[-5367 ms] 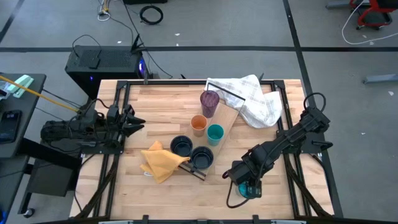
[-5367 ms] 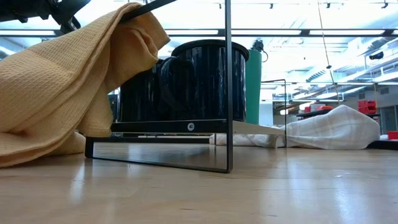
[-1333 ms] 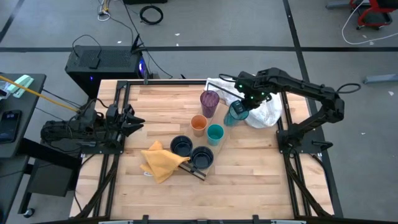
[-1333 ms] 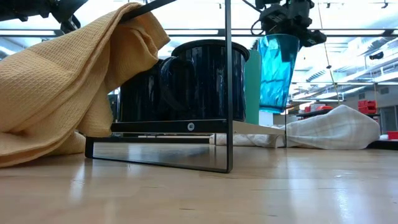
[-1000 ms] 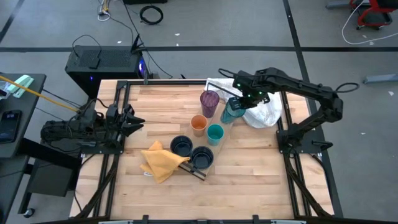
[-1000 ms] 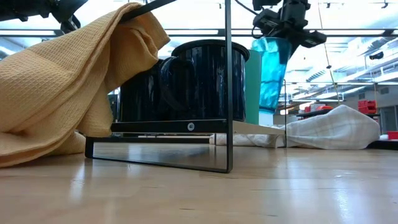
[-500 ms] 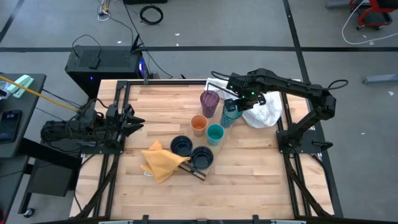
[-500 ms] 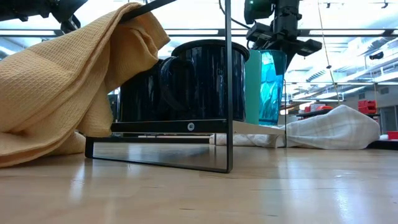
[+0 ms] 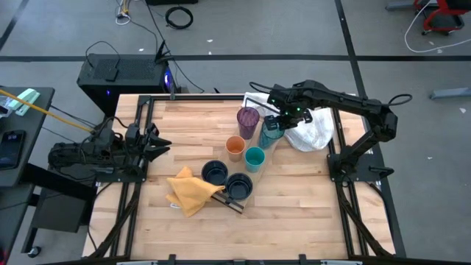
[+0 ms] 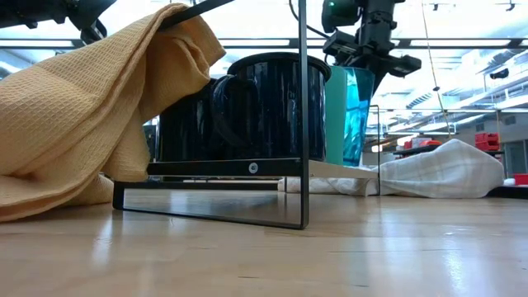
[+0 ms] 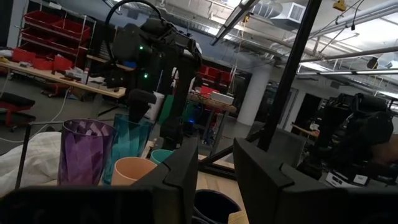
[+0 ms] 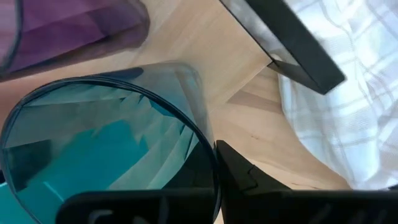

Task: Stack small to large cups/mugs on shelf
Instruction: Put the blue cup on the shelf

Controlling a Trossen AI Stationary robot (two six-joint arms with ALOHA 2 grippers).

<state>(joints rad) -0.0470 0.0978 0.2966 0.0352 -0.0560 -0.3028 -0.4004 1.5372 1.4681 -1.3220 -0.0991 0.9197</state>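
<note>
The right pincer [image 9: 275, 120] grips the rim of the tall teal-blue tumbler [image 9: 271, 131], one dark finger inside the glossy faceted wall and one outside, as the right wrist view shows. The tumbler stands upright on the shelf [image 9: 274, 144], a long pale wood plank with dark metal strips at its ends, lying slantwise on the slatted wooden desk [image 9: 309, 221].

All places here are given from that tumbler. The translucent purple tumbler [image 9: 248, 121], ribbed and tall, is just beside it on the plank. The small orange cup [image 9: 235, 148] and small teal cup [image 9: 255, 157], both smooth and round, sit near it. The two dark navy mugs [image 9: 226, 180] stand farther along, next to the crumpled yellow waffle-weave cloth [image 9: 190, 191]. The soft white checked towel [image 9: 305, 122] lies bunched on its other side.

The left pincer [image 9: 158, 141] rests well apart at the desk's edge, its fingers slightly spread with nothing between them.
</note>
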